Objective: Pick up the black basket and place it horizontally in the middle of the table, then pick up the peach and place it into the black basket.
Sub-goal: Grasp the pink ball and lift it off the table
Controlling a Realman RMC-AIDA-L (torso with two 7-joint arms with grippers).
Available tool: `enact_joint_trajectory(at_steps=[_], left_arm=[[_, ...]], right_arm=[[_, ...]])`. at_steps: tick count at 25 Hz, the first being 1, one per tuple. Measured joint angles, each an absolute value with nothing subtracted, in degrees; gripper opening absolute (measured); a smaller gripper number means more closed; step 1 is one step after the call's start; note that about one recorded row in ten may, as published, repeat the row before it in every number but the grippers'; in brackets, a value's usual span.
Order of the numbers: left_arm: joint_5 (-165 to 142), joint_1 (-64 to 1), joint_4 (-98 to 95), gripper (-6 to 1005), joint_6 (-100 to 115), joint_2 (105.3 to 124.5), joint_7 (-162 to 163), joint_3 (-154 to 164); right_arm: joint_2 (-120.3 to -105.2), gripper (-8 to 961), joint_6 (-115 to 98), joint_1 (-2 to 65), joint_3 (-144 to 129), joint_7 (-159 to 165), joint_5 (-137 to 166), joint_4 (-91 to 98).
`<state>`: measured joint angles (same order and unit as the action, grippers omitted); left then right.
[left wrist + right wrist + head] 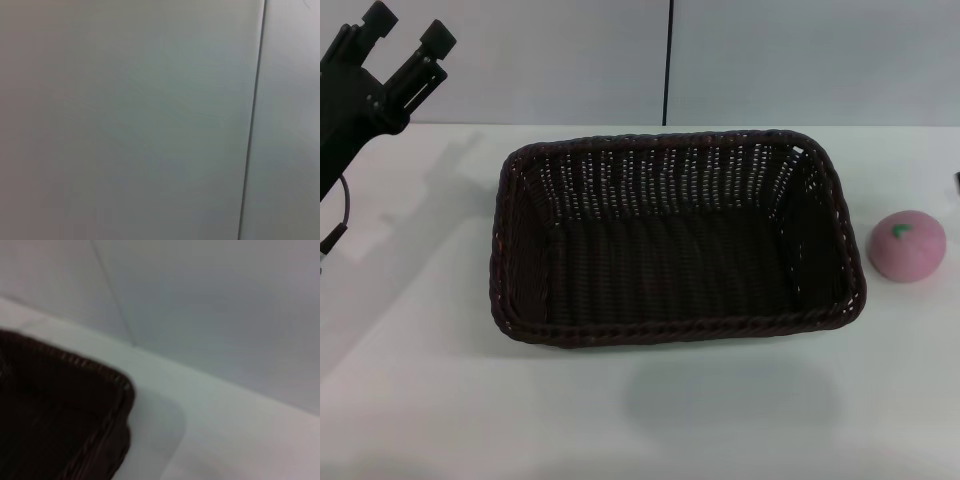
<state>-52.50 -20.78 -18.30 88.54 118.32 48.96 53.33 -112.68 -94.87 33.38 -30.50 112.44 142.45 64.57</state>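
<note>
The black basket (675, 240) lies on the white table (420, 400) near its middle, long side running left to right, with nothing inside. One rounded corner of the basket (60, 410) also shows in the right wrist view. The pink peach (907, 245) sits on the table just right of the basket, apart from it, green leaf mark up. My left gripper (410, 28) is raised at the far left, well above and behind the basket, open and holding nothing. My right gripper's fingers do not show in any view.
A grey wall with a dark vertical seam (668, 60) stands behind the table; the left wrist view shows only this wall. A soft shadow (730, 400) falls on the table in front of the basket. A dark sliver (957, 182) shows at the right edge.
</note>
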Motion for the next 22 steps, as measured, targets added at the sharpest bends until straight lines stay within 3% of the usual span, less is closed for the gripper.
enact_joint_trajectory(at_steps=[4,6,11,16,22], left_arm=[[-52.5,-21.1,-17.8,857,88.4,118.38,49.0,53.2],[-52.5,-21.2,-17.8,857,88.0,118.39,49.0,53.1],[-52.5,-21.4,-17.4,857,87.3,118.39,49.0,53.2],[-52.5,-21.7,-17.1,857,87.3,118.45,49.2,53.1],[-52.5,-21.6,-17.1,857,87.3,118.49,49.4,53.1]], right_arm=[[-113.59,516,-91.9,34.9,-36.2,113.6,146.5,62.4],[-114.57,708,-89.6,36.2,-39.1,114.0,150.1,60.4],[-116.11,721,-86.9,37.4,-40.8,114.0,152.0,58.6],[-116.32,717,-86.0,38.0,-42.2,113.8,152.2,56.1],[-115.72,514,-85.0,38.4,-44.1,113.6,152.3,53.1]])
